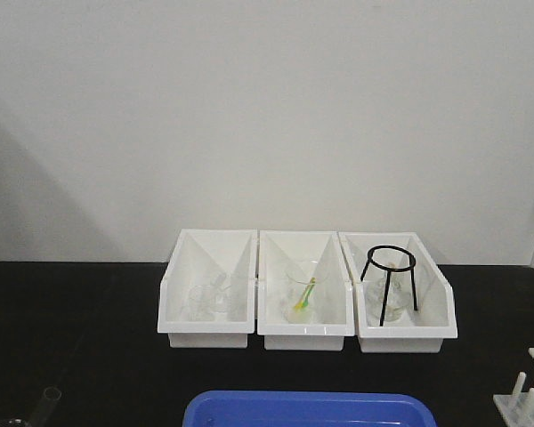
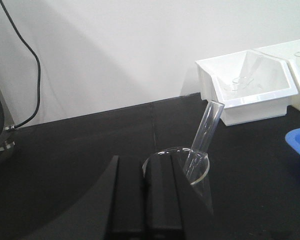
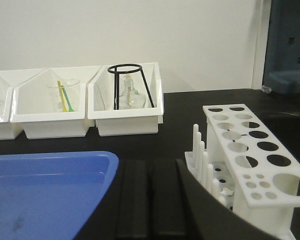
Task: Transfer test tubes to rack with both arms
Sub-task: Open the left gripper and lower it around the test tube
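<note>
— What are the white bins holding?
— The left bin (image 1: 205, 331) is holding clear glassware. The middle bin (image 1: 304, 333) is carrying a glass cup (image 1: 304, 289) with a yellow-green stick (image 1: 306, 295) in it. The right bin (image 1: 402, 336) is housing a black wire tripod (image 1: 389, 283) standing over a small flask.
— And the test tube?
— The test tube (image 2: 207, 125) is leaning, rim up, inside the wide beaker (image 2: 205, 172), just beyond the left hand (image 2: 145, 160), whose fingers are lying pressed together, pinching nothing.
— The right hand?
— The right hand (image 3: 150, 162) is showing the same, fingers together. The rack (image 3: 250, 150) is standing just to its right, with the pegs on the near side.
— The surroundings?
— A blue tray (image 3: 45, 190) is lying on the black table (image 1: 89, 338) in front of the bins, and a plain white wall (image 1: 267, 107) is rising behind them.
</note>
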